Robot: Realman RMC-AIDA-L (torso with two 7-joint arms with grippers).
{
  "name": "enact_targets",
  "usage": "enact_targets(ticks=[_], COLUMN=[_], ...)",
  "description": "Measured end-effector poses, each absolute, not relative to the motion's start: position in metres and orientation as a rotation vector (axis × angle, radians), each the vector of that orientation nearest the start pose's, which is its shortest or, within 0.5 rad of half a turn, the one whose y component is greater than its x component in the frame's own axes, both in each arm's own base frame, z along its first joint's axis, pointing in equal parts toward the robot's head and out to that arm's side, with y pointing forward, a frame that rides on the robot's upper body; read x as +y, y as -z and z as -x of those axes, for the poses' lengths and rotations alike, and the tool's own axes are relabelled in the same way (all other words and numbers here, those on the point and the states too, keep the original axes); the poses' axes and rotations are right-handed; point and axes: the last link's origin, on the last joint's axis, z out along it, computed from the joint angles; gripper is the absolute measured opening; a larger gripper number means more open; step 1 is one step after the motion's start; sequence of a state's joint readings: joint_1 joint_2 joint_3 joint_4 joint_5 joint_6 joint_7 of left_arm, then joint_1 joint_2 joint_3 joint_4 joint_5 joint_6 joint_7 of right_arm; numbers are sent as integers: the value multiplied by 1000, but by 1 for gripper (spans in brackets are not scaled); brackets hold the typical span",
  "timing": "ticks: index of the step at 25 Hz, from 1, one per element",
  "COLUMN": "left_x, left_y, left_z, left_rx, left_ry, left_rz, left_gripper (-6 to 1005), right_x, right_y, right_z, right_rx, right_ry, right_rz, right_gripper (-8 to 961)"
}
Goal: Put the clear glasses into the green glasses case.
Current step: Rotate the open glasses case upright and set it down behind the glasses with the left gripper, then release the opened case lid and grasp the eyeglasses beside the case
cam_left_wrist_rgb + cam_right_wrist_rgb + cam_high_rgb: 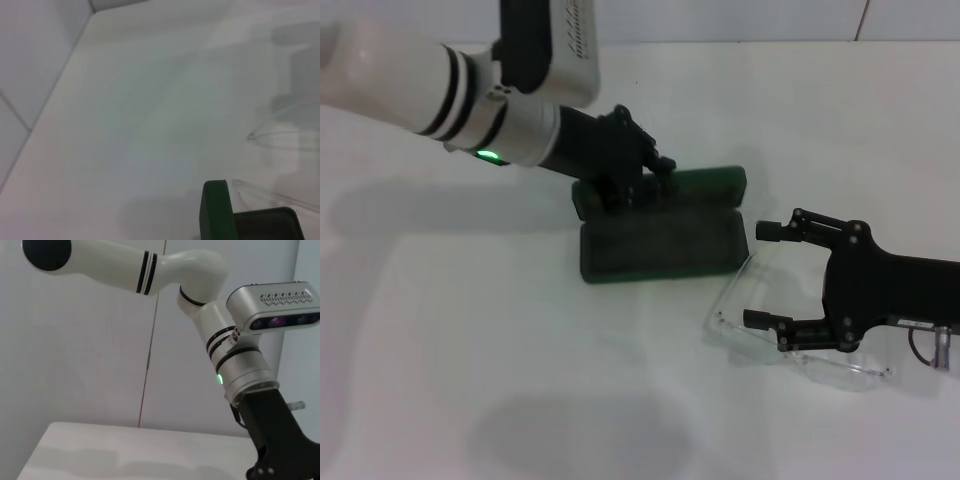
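The green glasses case (660, 250) lies open in the middle of the table, its lid (712, 183) raised at the far side. My left gripper (638, 178) sits on the left part of that lid and looks shut on it. Right of the case, the clear glasses (750, 295) lie on the table. My right gripper (763, 276) is open, its two fingers spread over the glasses' near and far edges. The left wrist view shows the lid edge (217, 210) and the faint outline of the glasses (280, 136).
The white table (470, 350) runs to a white wall (740, 20) at the back. Shadows of the arms fall on the left and front of the table. The right wrist view shows my left arm (225, 355) against the wall.
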State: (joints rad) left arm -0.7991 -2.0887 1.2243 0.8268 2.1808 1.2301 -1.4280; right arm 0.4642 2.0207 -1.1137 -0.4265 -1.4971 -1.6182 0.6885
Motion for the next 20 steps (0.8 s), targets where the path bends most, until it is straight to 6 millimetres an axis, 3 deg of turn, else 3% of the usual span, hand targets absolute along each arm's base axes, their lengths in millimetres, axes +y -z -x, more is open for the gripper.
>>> enact_targets(ticks=[7,15,20], left_x=[398,399,388], left_y=[57,53,37], left_z=[148,141,140], left_rx=[217,156,101], left_ry=[-21,-5,267], left_rz=[2929,2917,2855], left_gripper=[205,448,546], right_x=[290,291,293], right_y=[28,27,26], right_z=[-254,-256,-254], right_rx=[-131,-130,-140], right_ry=[-915,-909,-909], right_rz=[2699,2698,2698], right_gripper=[858,858,858])
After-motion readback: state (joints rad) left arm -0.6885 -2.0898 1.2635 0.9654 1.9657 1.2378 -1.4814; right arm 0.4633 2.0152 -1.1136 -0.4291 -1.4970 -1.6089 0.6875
